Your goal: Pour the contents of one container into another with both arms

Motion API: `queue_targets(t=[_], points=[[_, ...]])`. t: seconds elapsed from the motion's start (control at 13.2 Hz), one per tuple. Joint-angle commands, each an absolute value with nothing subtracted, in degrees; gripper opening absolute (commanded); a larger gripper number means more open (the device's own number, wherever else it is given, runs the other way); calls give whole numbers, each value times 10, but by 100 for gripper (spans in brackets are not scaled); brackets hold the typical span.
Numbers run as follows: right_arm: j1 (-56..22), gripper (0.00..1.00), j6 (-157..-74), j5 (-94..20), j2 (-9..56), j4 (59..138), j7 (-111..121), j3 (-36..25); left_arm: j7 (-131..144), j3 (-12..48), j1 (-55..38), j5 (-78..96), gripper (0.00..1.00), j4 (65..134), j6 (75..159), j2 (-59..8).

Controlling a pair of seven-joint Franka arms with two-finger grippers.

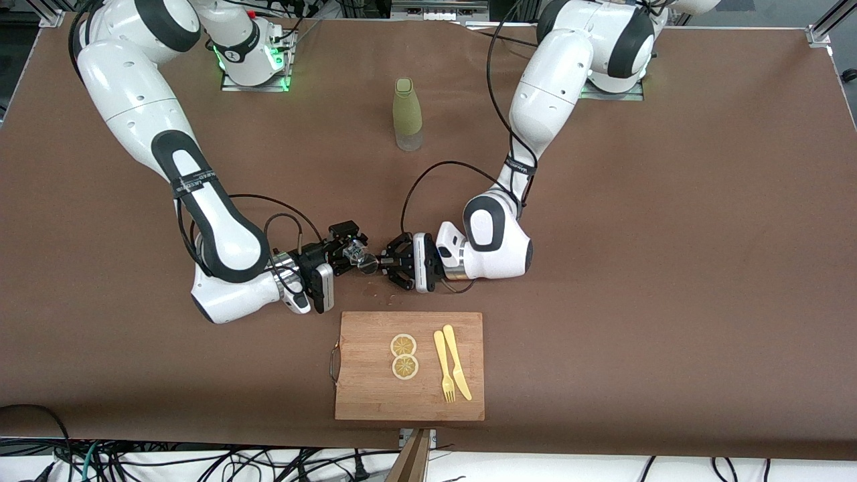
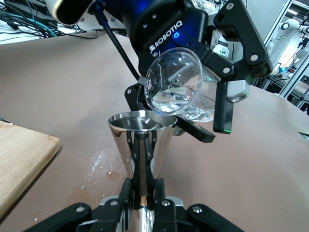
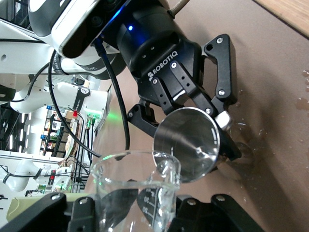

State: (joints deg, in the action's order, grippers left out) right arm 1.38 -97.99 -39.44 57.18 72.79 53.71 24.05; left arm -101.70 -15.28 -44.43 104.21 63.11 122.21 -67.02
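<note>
A clear glass beaker [image 1: 355, 253] with some water in it is tilted, its lip over the mouth of a steel cone-shaped cup [image 1: 368, 264]. My right gripper [image 1: 349, 249] is shut on the beaker [image 3: 135, 191] and reaches in from the right arm's end. My left gripper [image 1: 379, 262] is shut on the narrow waist of the steel cup [image 2: 140, 145], which stands upright just above the table. In the left wrist view the beaker [image 2: 176, 87] leans spout-down onto the cup's rim. The right wrist view shows the cup's open mouth [image 3: 188, 145] facing the beaker.
A wooden cutting board [image 1: 361, 395] lies nearer the front camera, carrying two lemon slices [image 1: 404, 356], a yellow fork [image 1: 443, 367] and knife [image 1: 457, 361]. A green bottle [image 1: 407, 114] stands between the arm bases. Water drops [image 2: 112, 174] wet the table under the cup.
</note>
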Motion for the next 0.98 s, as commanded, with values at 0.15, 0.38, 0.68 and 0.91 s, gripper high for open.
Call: queue_targets(t=[0.15,0.38,0.68,0.91], points=[[10,4,-989,-367,576,729,508,245,-1023,-158,-447,1077,0,614,1204,-664],[10,4,-989,-366,576,729,501,245,-1023,-159,-447,1077,0,614,1201,-664],[7,4,-991,-353,577,729,486,253,-1023,-159,-447,1077,0,614,1201,-664],[8,4,-993,-348,580,722,548,252,-1023,-159,-447,1077,0,614,1201,-664]])
